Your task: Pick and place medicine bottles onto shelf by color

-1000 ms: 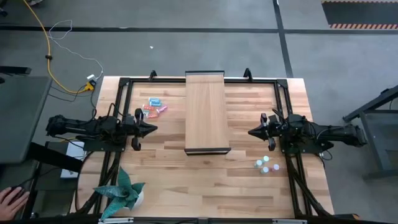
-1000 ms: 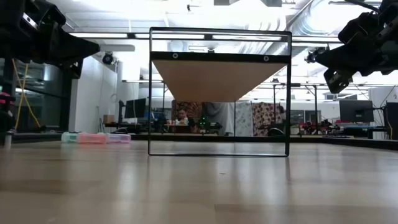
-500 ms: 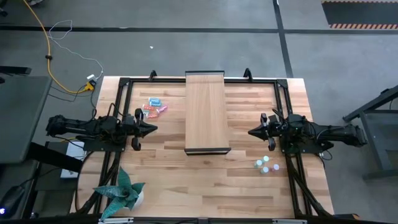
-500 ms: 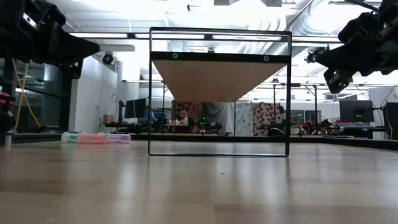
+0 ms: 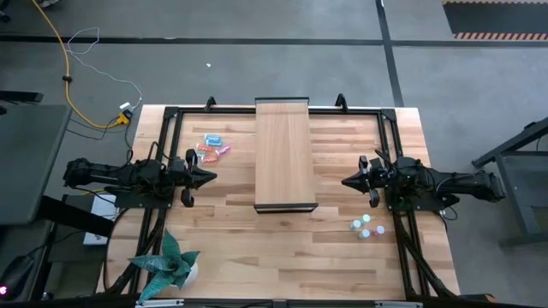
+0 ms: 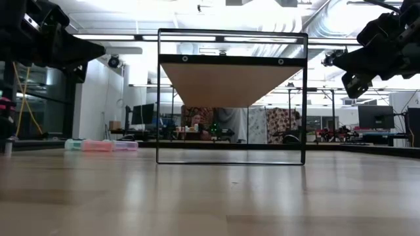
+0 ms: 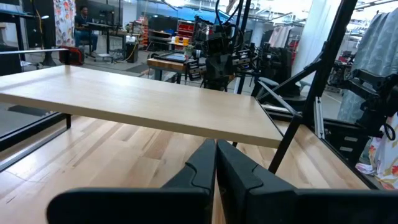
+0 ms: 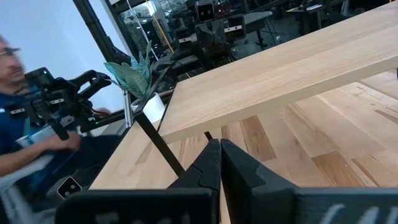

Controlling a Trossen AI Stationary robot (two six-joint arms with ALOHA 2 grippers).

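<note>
Pink and blue medicine bottles [image 5: 211, 146] lie near the bench's far left corner; a paler group [image 5: 366, 226] stands near the near right edge. The shelf [image 5: 284, 154], raised on its dark frame, is bare in the middle of the bench [image 5: 257, 248]. The left gripper [image 5: 205, 177] and right gripper [image 5: 348, 182] face it with jaws shut on nothing. A good first step would probably be to open the jaws wide before descending, and take one bottle only.

The shelf [image 6: 231, 84] stands raised at frame centre on a dark frame; pink and teal medicine bottles [image 6: 102, 145] lie on the worktop [image 6: 210, 196] at left.
</note>
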